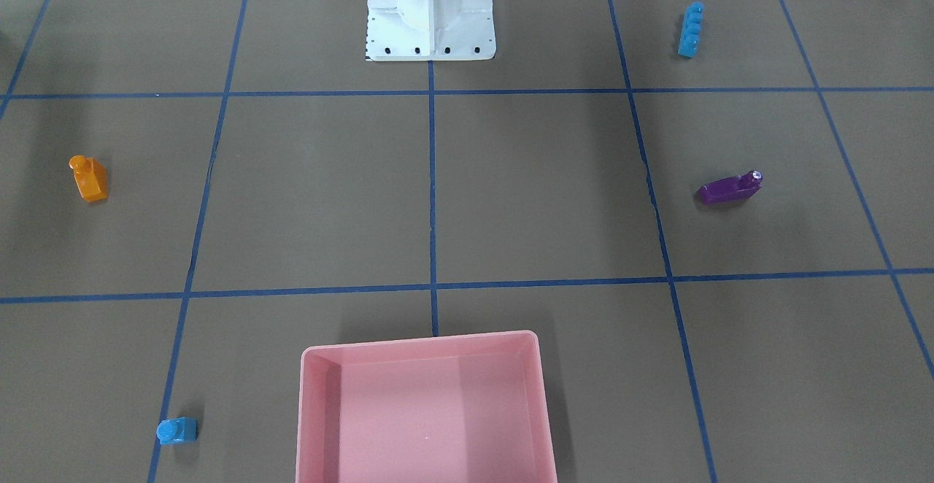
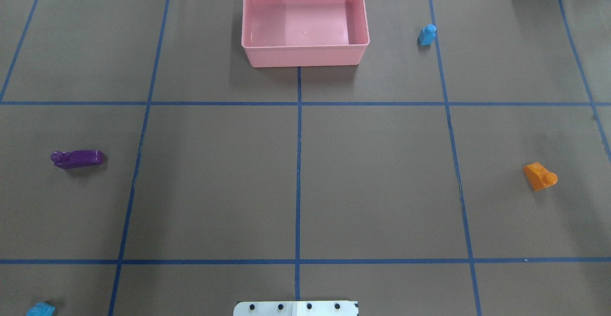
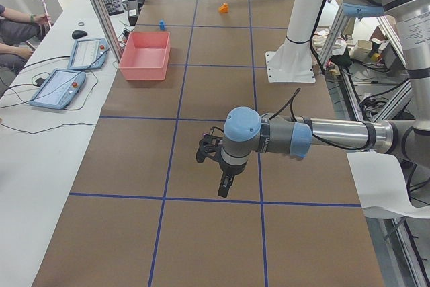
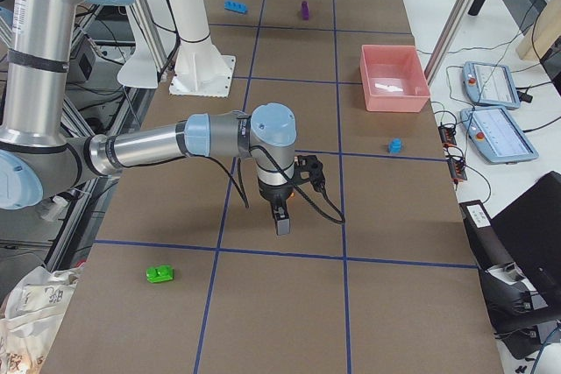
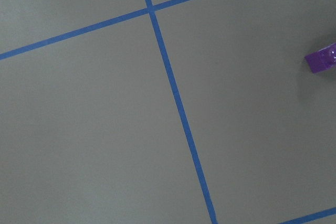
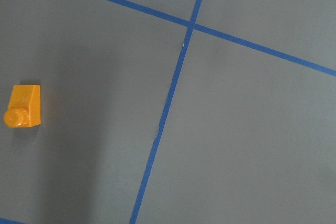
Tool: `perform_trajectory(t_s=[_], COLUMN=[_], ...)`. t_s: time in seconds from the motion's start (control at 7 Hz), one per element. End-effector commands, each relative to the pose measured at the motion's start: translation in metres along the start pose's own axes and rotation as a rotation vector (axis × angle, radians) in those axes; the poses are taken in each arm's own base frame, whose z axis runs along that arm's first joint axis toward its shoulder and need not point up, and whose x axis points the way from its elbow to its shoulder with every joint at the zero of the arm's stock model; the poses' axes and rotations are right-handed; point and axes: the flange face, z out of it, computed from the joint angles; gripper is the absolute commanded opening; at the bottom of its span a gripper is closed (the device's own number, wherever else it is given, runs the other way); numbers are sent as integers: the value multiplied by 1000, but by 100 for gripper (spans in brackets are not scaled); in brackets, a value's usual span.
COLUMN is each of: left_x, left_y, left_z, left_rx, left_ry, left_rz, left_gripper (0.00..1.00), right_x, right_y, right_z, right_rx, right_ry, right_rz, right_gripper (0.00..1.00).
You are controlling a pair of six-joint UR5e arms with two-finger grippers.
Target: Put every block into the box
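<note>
The pink box (image 2: pixel 305 45) stands at the table's far middle edge with nothing in it. The orange block (image 2: pixel 540 176) lies on the right, and it shows in the right wrist view (image 6: pixel 22 107). The small blue block (image 2: pixel 427 35) stands right of the box. The purple block (image 2: pixel 77 158) lies on the left. The long blue block (image 1: pixel 691 29) lies near the robot's left. The green block (image 4: pixel 159 275) lies at the table's right end. The left gripper (image 3: pixel 225 186) and the right gripper (image 4: pixel 280 221) hang over bare table. I cannot tell whether they are open or shut.
The white robot base (image 1: pixel 430 16) stands at the near middle of the table. Blue tape lines (image 2: pixel 298 163) divide the brown surface into squares. Operator tablets (image 3: pixel 57 85) and a seated person are on a side bench beyond the box.
</note>
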Motion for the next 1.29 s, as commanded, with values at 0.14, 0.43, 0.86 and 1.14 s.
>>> perform_trajectory(t_s=[0.14, 0.43, 0.86, 1.14], left_x=[1, 11, 21, 17], left_y=[-3, -47, -98, -100], left_z=[-1, -24, -47, -45], left_rx=[13, 87, 200, 230], left_ry=[-10, -20, -50, -52], left_rz=[17, 78, 158, 174], left_gripper=[100, 100, 100, 100], right_x=[0, -19, -18, -16], right_y=[-1, -23, -55, -59], right_z=[1, -31, -24, -10], right_rx=[1, 130, 240, 254], right_ry=[-11, 26, -62, -91], right_rz=[11, -85, -56, -84], right_gripper=[100, 100, 100, 100])
